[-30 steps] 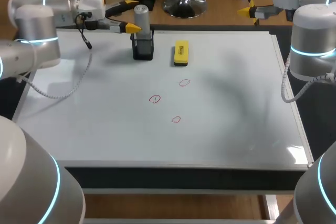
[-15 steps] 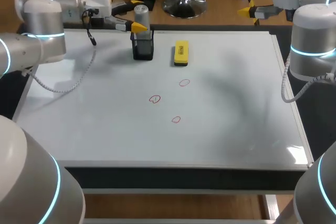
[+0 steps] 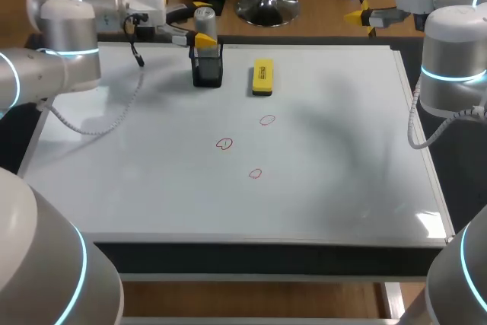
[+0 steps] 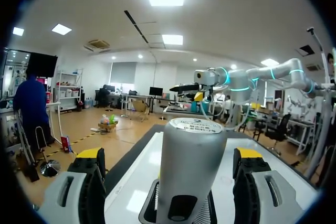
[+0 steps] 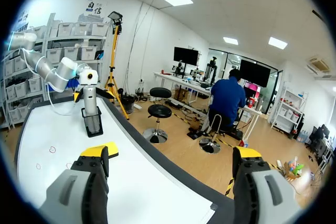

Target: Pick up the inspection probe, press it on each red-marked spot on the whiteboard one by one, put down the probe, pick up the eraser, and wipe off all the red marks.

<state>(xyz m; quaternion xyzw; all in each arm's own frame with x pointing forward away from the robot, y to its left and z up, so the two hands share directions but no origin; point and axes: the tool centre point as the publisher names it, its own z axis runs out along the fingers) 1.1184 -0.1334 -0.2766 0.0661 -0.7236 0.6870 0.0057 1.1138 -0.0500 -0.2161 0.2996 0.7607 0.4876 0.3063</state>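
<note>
Your left gripper (image 4: 169,157) has its fingers spread either side of the inspection probe (image 4: 190,166), which stands upright in its black holder (image 3: 207,71) at the whiteboard's (image 3: 327,165) far edge. Close off-centre and you may tip both. The right gripper (image 5: 170,154) hangs spread, empty.

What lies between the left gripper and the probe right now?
Nothing. In the left wrist view the probe stands in its holder between the left gripper's open fingers, with a bare gap on each side.
</note>
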